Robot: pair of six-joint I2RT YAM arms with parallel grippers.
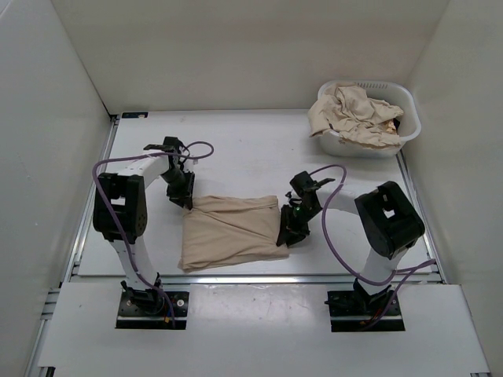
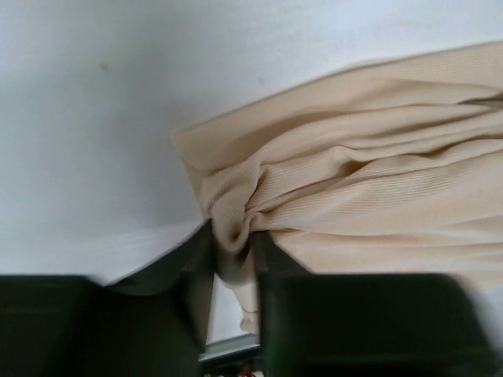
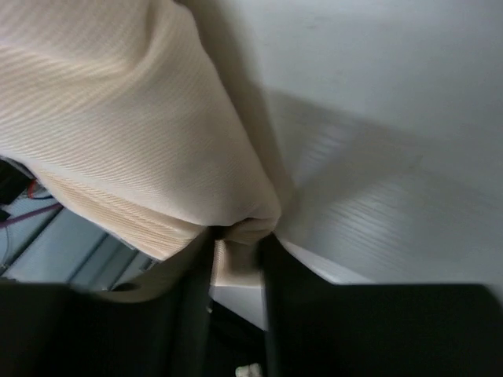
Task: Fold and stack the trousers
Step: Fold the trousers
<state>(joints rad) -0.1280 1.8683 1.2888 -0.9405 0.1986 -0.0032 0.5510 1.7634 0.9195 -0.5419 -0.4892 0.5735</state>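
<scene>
Both grippers: closed on one folded pair of trousers, one at each end of it.
Near edge of folded pair: lies free on the surface, just short of the near rail; no gripper touches it.
Right gripper: fingers nearly together, with a tuck of tan cloth pinched between them. It sits at the right-hand edge of the pair, and the cloth runs off to its left. The right wrist view shows the fabric bulging up from the pinch, so this edge appears slightly raised.
Left gripper: fingers nearly together on a bunched fold at the far-left corner. The cloth runs off to its right and toward the near edge. The left wrist view shows creases fanning out from the pinch.
Long axis: left to right, roughly parallel to the near edge of the surface, spanning the gap between the two grippers.
Governing relation: the left grip is farther back than the right grip, so the line between them is skewed to the long axis. The unheld bulk lies on the near side of that line.
Arm proximity: each arm is already at its own end; neither needs to reach across.
Next move, estimated: a lift or fold would need both grippers to travel together, or the cloth will twist.
Far right corner: a white basket holds heaped trousers, well apart from both grippers.
</scene>
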